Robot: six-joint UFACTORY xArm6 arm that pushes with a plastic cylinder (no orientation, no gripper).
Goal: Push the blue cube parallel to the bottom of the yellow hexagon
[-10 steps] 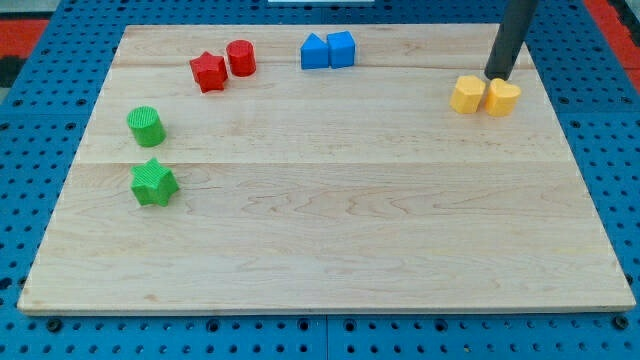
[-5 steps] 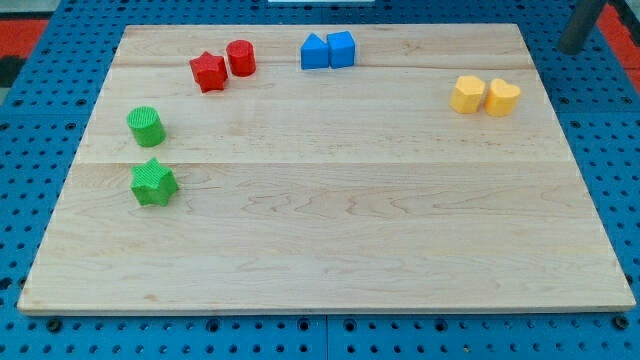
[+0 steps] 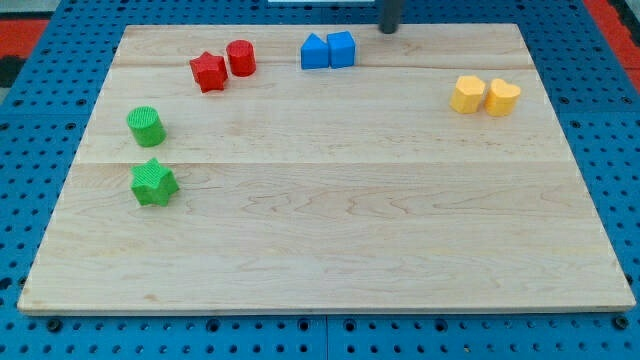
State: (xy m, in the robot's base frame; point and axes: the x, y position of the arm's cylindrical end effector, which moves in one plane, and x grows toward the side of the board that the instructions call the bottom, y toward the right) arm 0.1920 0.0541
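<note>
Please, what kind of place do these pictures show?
Probably a robot lab bench, not a home. A wooden board lies on a blue perforated base, small coloured blocks such as the blue cube sit on it, and my tip stands at the board's top edge, just right of that cube.

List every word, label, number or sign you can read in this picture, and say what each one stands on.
None. No readable text, number, brand or sign shows anywhere in the camera view.
The wooden board carries only grain lines.
The blue cube, the yellow hexagon and the other coloured blocks are plain, with smooth surfaces only.
The blue perforated base around the board has holes, no marks.
My tip, above and to the right of the blue cube, is unmarked.
</note>
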